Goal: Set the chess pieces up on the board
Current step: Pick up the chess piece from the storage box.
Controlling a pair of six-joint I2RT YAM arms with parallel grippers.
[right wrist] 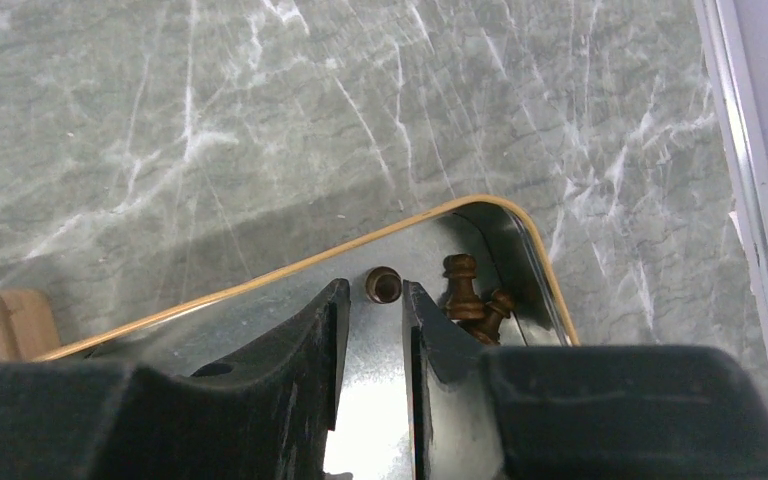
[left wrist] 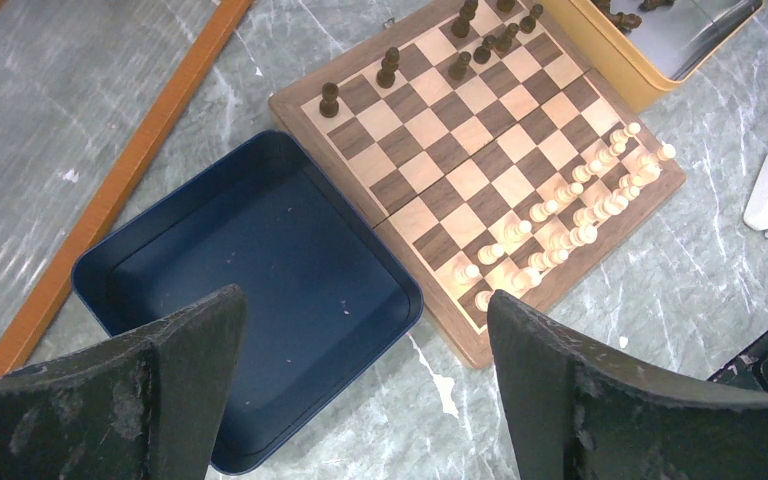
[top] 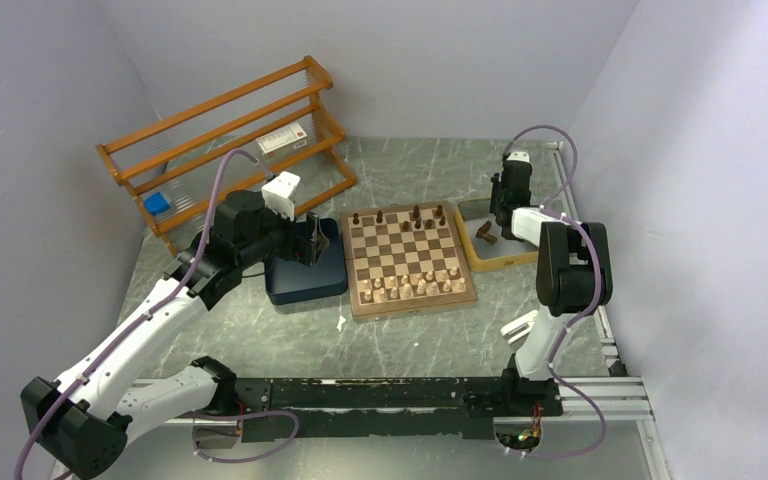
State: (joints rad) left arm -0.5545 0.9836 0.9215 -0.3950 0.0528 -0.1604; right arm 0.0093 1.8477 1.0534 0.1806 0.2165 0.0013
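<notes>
Right wrist: right gripper stood narrow about one chess piece — grip indeterminate. Left gripper was spread wide.

Soft, even light, faint shadows; in the right wrist view glare whitens the floor of the yellow tray.

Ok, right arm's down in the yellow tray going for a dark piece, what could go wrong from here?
1. The dark piece sits only at the very tips of the right gripper, close to the yellow tray wall; a shallow grip may slip on lifting.
2. Two more pieces lie against the outside of one finger and could get dragged.
3. Dark pieces stand close together on the board; setting down among them could topple one.
</notes>
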